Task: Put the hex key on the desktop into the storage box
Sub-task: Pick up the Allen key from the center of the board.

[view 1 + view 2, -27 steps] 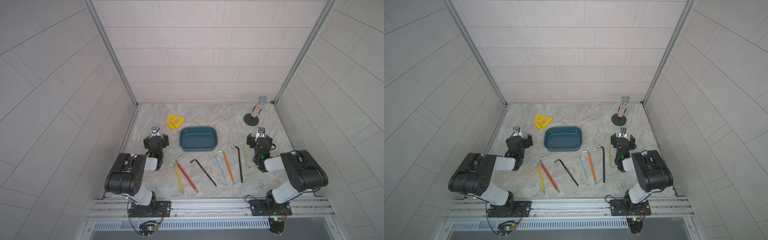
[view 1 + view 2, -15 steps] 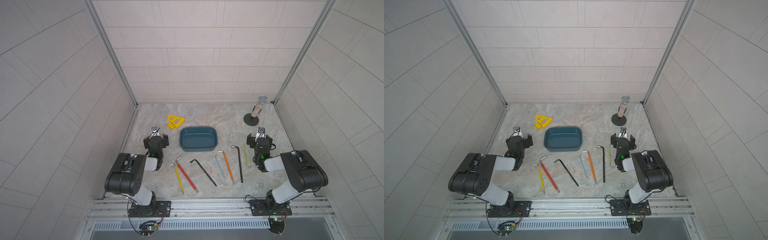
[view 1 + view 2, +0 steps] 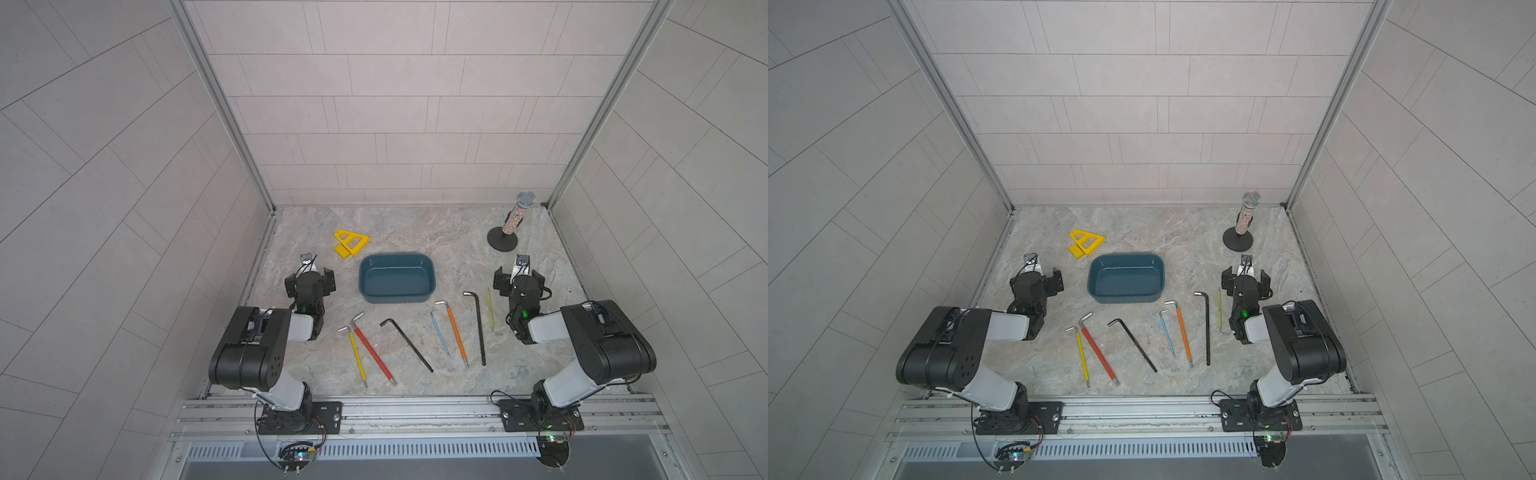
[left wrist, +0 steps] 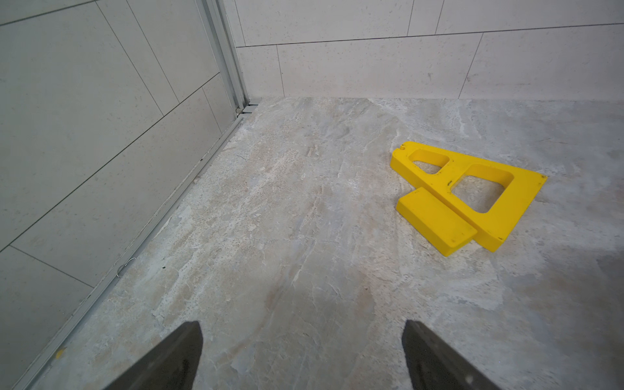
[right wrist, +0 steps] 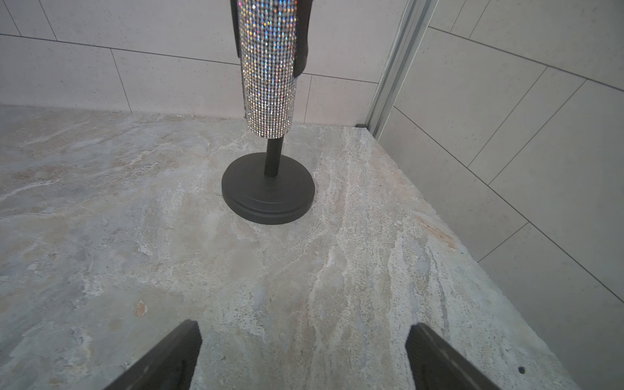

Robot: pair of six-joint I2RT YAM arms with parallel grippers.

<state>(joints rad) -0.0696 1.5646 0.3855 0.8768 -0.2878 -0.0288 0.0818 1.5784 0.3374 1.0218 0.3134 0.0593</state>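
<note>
Your marbled counter (image 3: 415, 232) is carrying a blue box (image 3: 397, 278). Seven hex keys (image 3: 374, 354) are lying in a row on its near side. A yellow triangle (image 4: 439, 223) and a glittery stand (image 3: 498, 243) are sitting toward the back corners.
</note>
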